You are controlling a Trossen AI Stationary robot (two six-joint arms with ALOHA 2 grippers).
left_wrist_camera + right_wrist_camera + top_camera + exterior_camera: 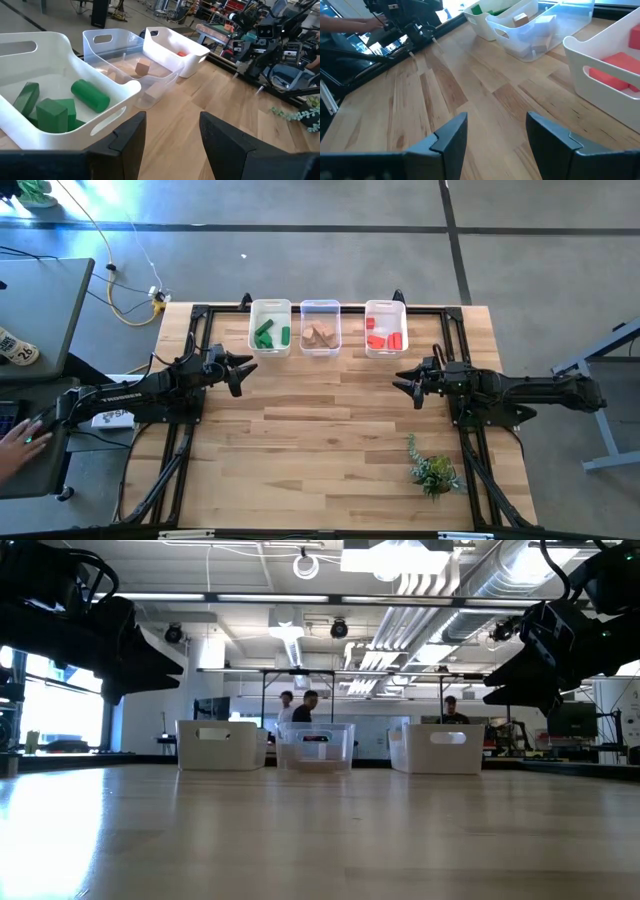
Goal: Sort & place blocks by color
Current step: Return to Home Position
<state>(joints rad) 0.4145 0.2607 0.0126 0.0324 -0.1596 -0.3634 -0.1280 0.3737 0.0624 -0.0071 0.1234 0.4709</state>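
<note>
High view, reading left to right, everything placed against the clear plastic rectangular bin (320, 303).

- Well left of it and off the pale wooden plank table (320, 440), a person's hand (20, 442) is lying on a grey desk.
- Left of it and nearer, the left gripper (243, 374) is hovering with its fingers partly open and gripping nothing.
- Just left of it, the green painted wooden blocks (268, 335) are lying in a white plastic bin (270, 303). The left wrist view is showing one of them as a cylinder.
- Inside it, the plain tan wooden blocks (319, 336) are lying loose.
- Just right of it, the red painted wooden blocks (383, 339) are sitting in a second white plastic bin (385, 303).
- Right of it and nearer, the right gripper (405, 388) is also hanging partly open and empty.
- Farther right and nearest, a small green leafy potted plant is standing on the table.

Handling, as I judge it: the blocks are looking light and rigid, with smooth faces that may slip. Pinch across two flat opposite faces, mid-length. The cylinder could roll, so grip it across its round side.

No blocks are showing on the table; the sorting is looking complete.
</note>
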